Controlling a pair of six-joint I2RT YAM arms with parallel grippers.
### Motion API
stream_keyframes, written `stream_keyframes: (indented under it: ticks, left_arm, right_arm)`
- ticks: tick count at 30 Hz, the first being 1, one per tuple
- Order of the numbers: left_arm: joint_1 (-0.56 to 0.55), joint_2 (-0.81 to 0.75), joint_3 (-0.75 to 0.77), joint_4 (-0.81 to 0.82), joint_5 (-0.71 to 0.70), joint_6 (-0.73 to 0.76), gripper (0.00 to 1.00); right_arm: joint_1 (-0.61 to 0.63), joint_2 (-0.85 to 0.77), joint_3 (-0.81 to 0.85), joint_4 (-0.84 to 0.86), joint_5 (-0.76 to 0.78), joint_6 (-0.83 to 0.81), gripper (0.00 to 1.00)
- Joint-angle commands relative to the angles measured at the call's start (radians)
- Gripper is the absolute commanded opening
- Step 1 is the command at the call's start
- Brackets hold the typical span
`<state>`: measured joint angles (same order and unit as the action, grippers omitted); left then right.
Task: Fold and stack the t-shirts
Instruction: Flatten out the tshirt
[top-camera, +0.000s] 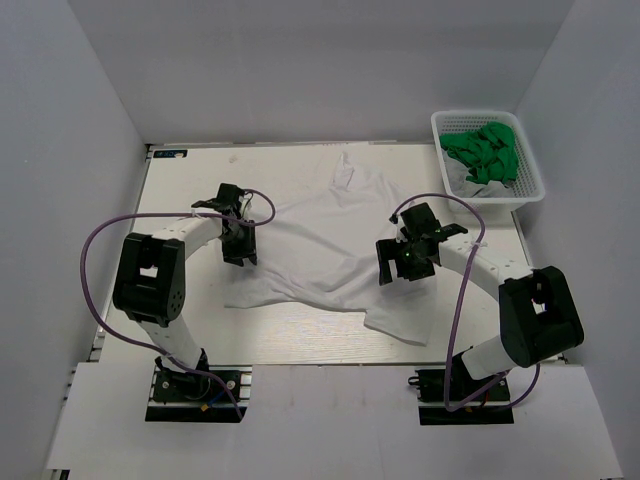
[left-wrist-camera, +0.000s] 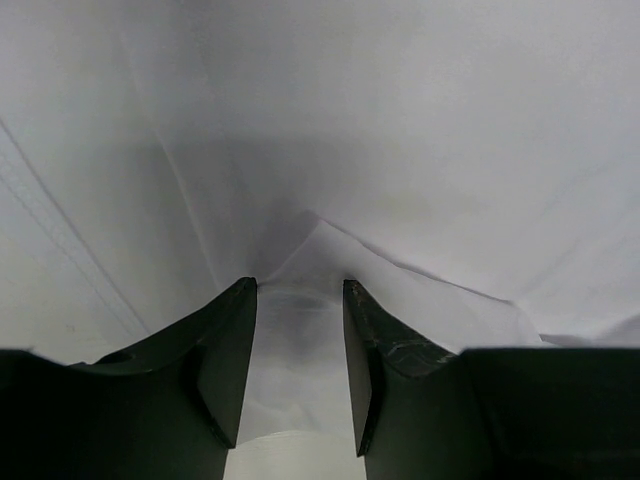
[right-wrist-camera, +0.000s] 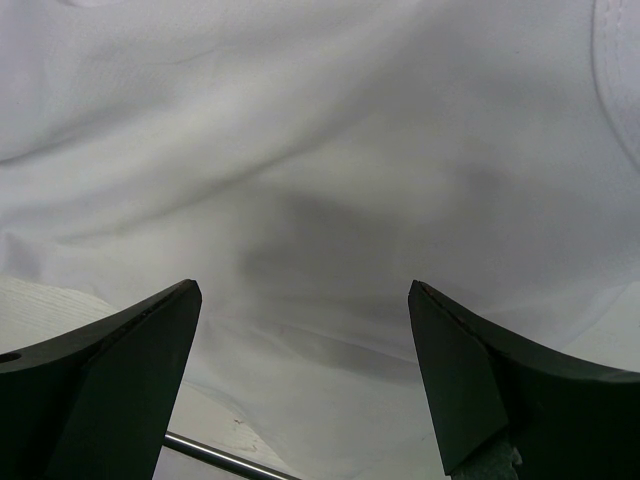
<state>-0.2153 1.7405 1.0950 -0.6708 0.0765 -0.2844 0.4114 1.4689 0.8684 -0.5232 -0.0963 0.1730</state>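
Your plain white cloth t-shirt (top-camera: 320, 240) lies opened out but rumpled across the middle of the pale flat bench (top-camera: 190, 180). Its neck points toward the right and its hem runs unevenly along the left end. At the far right corner sits a white plastic mesh basket (top-camera: 475, 113) with crumpled green cloth (top-camera: 485, 150) inside, well apart from the shirt.

Your left pincer (top-camera: 238, 252) is down at the shirt's left edge. In the left wrist view the left pincer (left-wrist-camera: 298, 285) has its jaws about half closed, with a raised ridge of white fabric between them. You cannot tell from these views whether that fold is truly gripped or only bracketed. Your right pincer (top-camera: 402, 272) hangs over the right part of the shirt. In the right wrist view the right pincer (right-wrist-camera: 305, 290) is spread wide, with nothing between the jaws and smooth cloth beneath.

This looks like the early flattening and grasping step. No fold is made yet, and nothing is stacked.

Next, you probably need a sure pinch on the left edge. Bring the right pincer down onto a matching edge or corner on its side. Take one layer only if you can. Then draw the cloth taut between both arms before folding, or the wrinkles near the hem will likely get trapped.
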Motion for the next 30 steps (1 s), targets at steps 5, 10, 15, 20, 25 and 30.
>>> stream_keyframes:
  ticks: [5, 10, 15, 20, 25, 30]
  left_arm:
    - [-0.006, -0.010, 0.025, 0.007, 0.042, 0.030, 0.45]
    - [-0.006, -0.010, 0.025, 0.007, 0.032, 0.039, 0.35]
    - [-0.006, -0.010, 0.025, 0.016, 0.043, 0.039, 0.08]
    - [-0.006, -0.010, 0.034, 0.001, -0.004, 0.039, 0.22]
    - [-0.006, -0.001, 0.034, 0.000, -0.024, 0.048, 0.45]
    - [-0.006, 0.010, 0.043, 0.010, 0.057, 0.068, 0.47]
  right_arm:
    - [-0.005, 0.005, 0.021, 0.003, 0.001, 0.002, 0.90]
    - [-0.005, -0.001, 0.014, 0.005, -0.003, 0.008, 0.90]
    - [-0.005, -0.013, 0.011, 0.006, 0.003, 0.014, 0.90]
    - [-0.005, -0.022, 0.006, 0.009, 0.003, 0.019, 0.90]
    - [-0.005, -0.028, -0.002, 0.012, 0.004, 0.016, 0.90]
    - [-0.006, -0.036, -0.011, 0.018, 0.001, 0.019, 0.90]
